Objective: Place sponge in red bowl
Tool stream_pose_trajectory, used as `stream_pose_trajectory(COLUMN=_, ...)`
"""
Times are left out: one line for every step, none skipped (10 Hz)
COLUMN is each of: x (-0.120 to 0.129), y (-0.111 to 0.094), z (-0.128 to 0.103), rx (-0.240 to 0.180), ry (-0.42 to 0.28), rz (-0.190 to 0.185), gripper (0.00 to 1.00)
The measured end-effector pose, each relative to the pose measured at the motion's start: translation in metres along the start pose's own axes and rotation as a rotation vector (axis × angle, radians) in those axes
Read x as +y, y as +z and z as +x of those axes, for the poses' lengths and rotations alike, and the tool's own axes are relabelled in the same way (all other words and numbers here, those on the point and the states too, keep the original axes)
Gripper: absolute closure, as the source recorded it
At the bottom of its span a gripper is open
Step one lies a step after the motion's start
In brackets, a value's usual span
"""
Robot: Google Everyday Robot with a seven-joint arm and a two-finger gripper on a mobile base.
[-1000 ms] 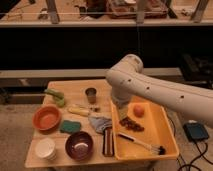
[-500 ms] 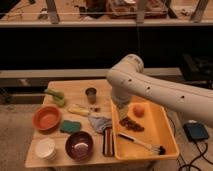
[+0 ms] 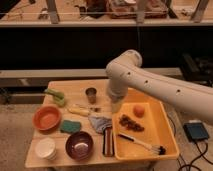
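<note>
The sponge point(image 3: 70, 126) lies flat on the wooden worktop point(image 3: 72, 89), on the left half. It is a small dark green block. The red bowl point(image 3: 47, 118) sits just at 9 o'clock from it. The two are very close (I cannot tell if they touch). The inside of the red bowl shows only plain orange.

The robot's white arm point(image 3: 150, 82) comes in from the right, bends, and points down. Its pincer point(image 3: 116, 106) hangs at the end, over the back middle of the worktop. It is right by the left back corner of the yellow tray point(image 3: 167, 127). The sponge is at about 8 o'clock from the pincer and well apart from it. I cannot tell if the pincer is released or clenched. The sponge is not in it.

A small metal cup point(image 3: 91, 94) stands at 9 o'clock from the pincer. A lime-green thing point(image 3: 55, 96) lies at the back left corner. At 6 o'clock from the sponge is a dark purple bowl point(image 3: 79, 145). A white cup point(image 3: 46, 148) stands at 9 o'clock from that bowl, near the front left corner.

The yellow tray fills the right side of the worktop. In it are an orange ball point(image 3: 139, 110), some dark bits point(image 3: 131, 123) and a brush point(image 3: 142, 144) that lies near the front.
</note>
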Motion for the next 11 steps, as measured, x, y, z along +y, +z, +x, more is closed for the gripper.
stream_pose_trajectory(x=-0.014, y=0.006, z=-0.019, rx=-0.033, ry=0.015, rz=0.008, gripper=0.35)
stream_pose_trajectory(x=-0.031, y=0.014, z=-0.046, rx=-0.071, ry=0.03, rz=0.018, gripper=0.35)
stream_pose_trajectory(x=-0.041, y=0.021, z=-0.064, rx=-0.088, ry=0.046, rz=0.03, gripper=0.35)
stream_pose_trajectory(x=-0.053, y=0.032, z=-0.087, rx=-0.108, ry=0.075, rz=0.041, gripper=0.35)
stream_pose_trajectory(x=-0.059, y=0.039, z=-0.099, rx=-0.115, ry=0.088, rz=0.044, gripper=0.35)
stream_pose_trajectory(x=-0.061, y=0.042, z=-0.103, rx=-0.118, ry=0.092, rz=0.046, gripper=0.35)
stream_pose_trajectory(x=-0.062, y=0.042, z=-0.102, rx=-0.116, ry=0.094, rz=0.047, gripper=0.35)
stream_pose_trajectory(x=-0.062, y=0.042, z=-0.099, rx=-0.113, ry=0.095, rz=0.05, gripper=0.35)
stream_pose_trajectory(x=-0.062, y=0.042, z=-0.101, rx=-0.114, ry=0.093, rz=0.049, gripper=0.35)
stream_pose_trajectory(x=-0.062, y=0.042, z=-0.102, rx=-0.114, ry=0.091, rz=0.048, gripper=0.35)
stream_pose_trajectory(x=-0.06, y=0.044, z=-0.104, rx=-0.122, ry=0.092, rz=0.037, gripper=0.35)
